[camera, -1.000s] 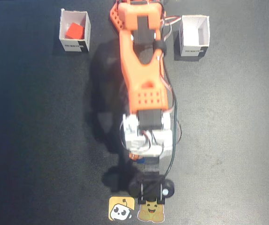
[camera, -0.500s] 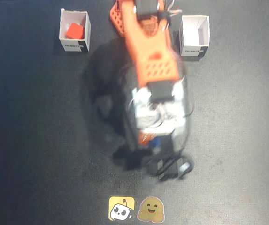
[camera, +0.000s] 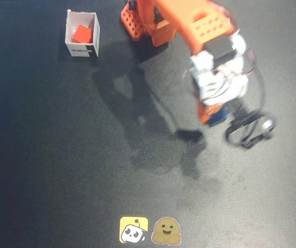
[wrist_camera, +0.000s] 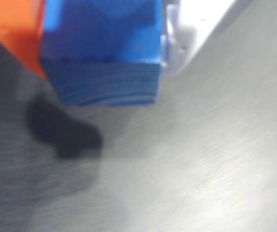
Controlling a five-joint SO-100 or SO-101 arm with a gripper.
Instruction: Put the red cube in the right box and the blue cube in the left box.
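Dark table [camera: 44, 170] all around, and the end effector [camera: 215, 114] clamps the blue cube [wrist_camera: 102, 50] aloft at upper right of the fixed view, evidently carrying it boxward, while the red cube [camera: 81, 34] sits in its white box [camera: 81, 50].

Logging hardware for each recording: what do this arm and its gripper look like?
The arm has orange printed links, one with a grid of small holes, white motor housings near the wrist and thin dark cables looping beside them. The gripper has an orange finger and a whitish one; a black camera mount follows.
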